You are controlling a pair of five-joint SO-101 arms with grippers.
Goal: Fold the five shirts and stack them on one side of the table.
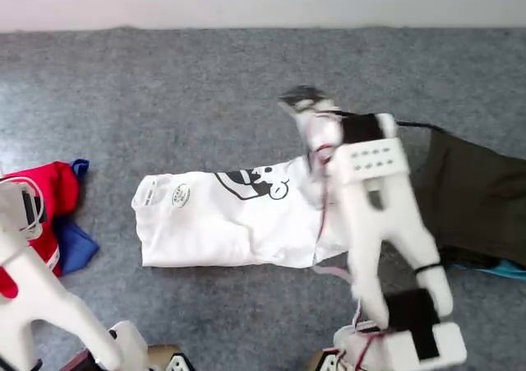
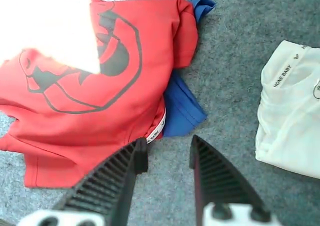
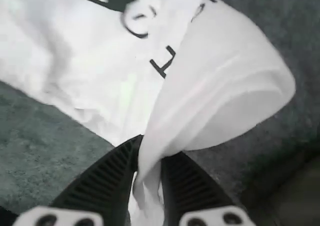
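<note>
Bright, even light with faint shadows, and a blown-out white glare patch over the red shirt [image 2: 100, 136]

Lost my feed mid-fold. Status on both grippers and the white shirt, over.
Right gripper shut on lifted edge of white printed shirt. Left gripper open, over grey carpet by red printed shirt and blue shirt. Dark shirt lies alongside.

Open ground: the far half of the table [image 1: 205, 83], grey surface running left to right; a strip between the red shirt [image 1: 45, 194] with blue shirt [image 1: 76, 249] at the left edge and the white shirt [image 1: 222, 219] at centre; a strip on the white shirt's near side. Obstructions: right arm [image 1: 386, 215] standing over the white shirt's right end; dark shirt [image 1: 477, 194] at the right edge; left arm [image 1: 41, 301] at the near left corner.
</note>
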